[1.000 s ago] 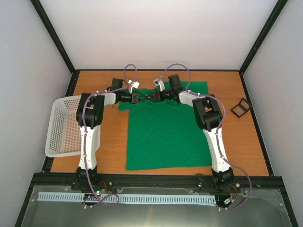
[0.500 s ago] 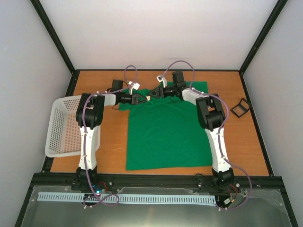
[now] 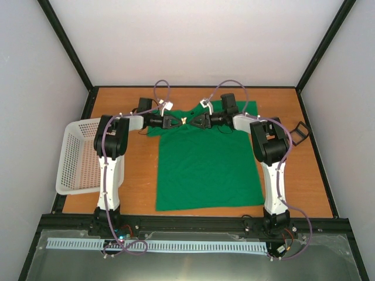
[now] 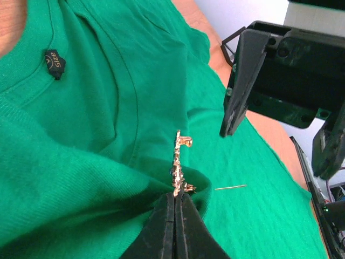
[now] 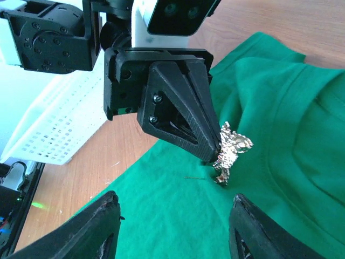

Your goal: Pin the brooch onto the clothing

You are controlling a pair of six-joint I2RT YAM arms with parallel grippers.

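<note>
Brooch (image 4: 180,162): tiny, light, stiff, spiky metal that slips easily. It stands on edge over the shirt (image 3: 205,170) by the collar, near the table's (image 3: 140,175) far edge.
Hold: by its flat faces, clear of the pin.
Shirt: soft, and likely to bunch under any push.
Left gripper (image 4: 175,198): clenched on the brooch's lower edge.
Right gripper (image 5: 172,216): jaws apart, empty, facing the brooch.
Unclear: a thin pin (image 4: 230,187) lies just beside the brooch. Whether it is attached or through the fabric cannot be told.

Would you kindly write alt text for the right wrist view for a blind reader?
The shut left gripper pinches a silvery brooch over the green T-shirt; the open right gripper frames the bottom edge, a white basket at left.
</note>
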